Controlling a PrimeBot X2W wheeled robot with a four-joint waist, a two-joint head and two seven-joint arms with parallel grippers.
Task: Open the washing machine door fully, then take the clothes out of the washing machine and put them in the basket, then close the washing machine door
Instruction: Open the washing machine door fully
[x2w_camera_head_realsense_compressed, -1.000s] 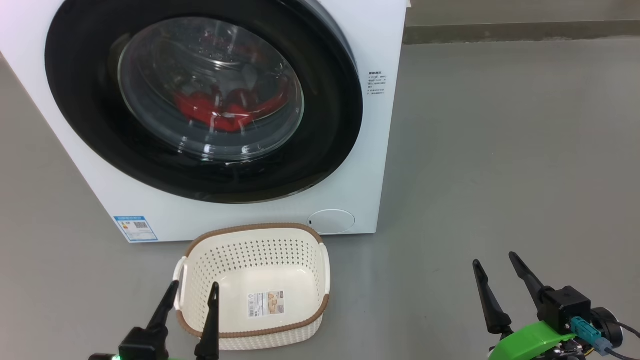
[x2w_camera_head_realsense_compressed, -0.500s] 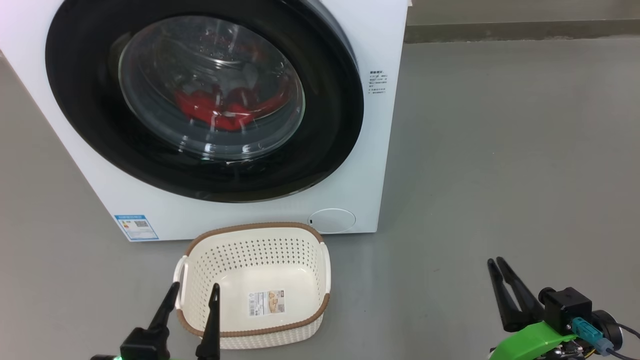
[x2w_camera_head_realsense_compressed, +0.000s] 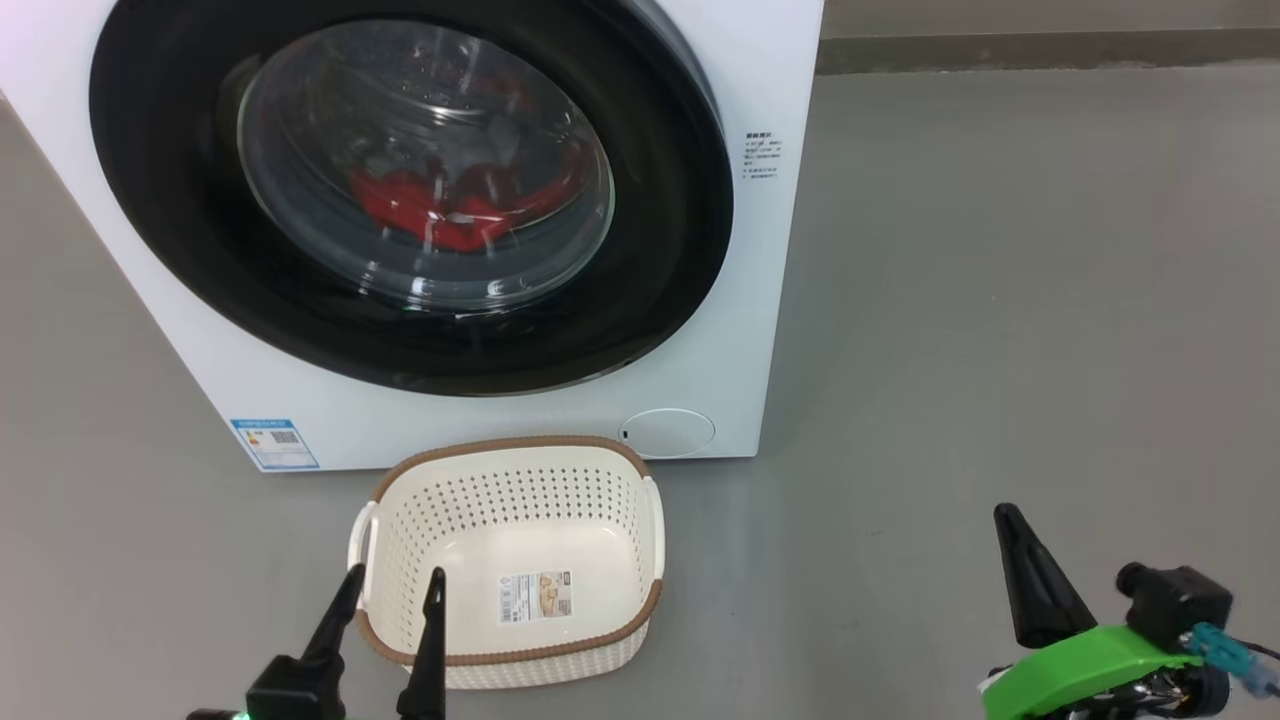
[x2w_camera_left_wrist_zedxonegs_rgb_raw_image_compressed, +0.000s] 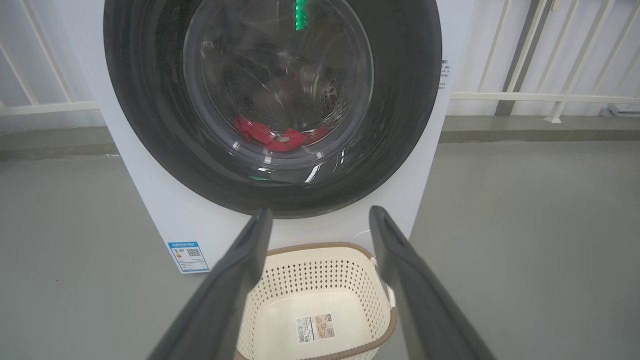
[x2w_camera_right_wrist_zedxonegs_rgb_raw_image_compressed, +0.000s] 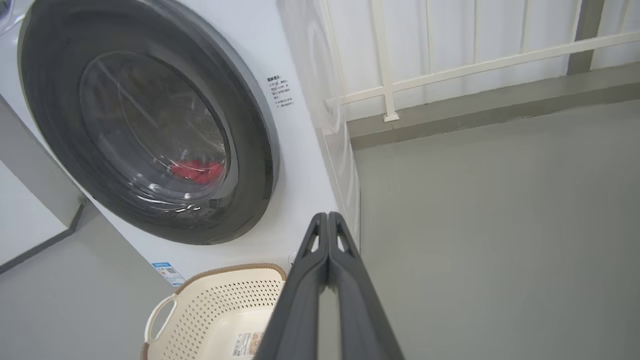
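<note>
Glossy black round door (x2w_camera_head_realsense_compressed: 150, 210) bulges with glass; left claw (x2w_camera_head_realsense_compressed: 395, 572) gapes, right claw (x2w_camera_head_realsense_compressed: 1004, 514) clenched empty

Bright, even light; glare on the washing machine door (x2w_camera_head_realsense_compressed: 410, 190); soft shadows.

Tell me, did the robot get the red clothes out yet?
Nothing is done: the washing machine door is shut, the clothes lie inside, the basket is empty. The right claw is shut on nothing, the left claw open. Opening, unloading, closing are left.
</note>
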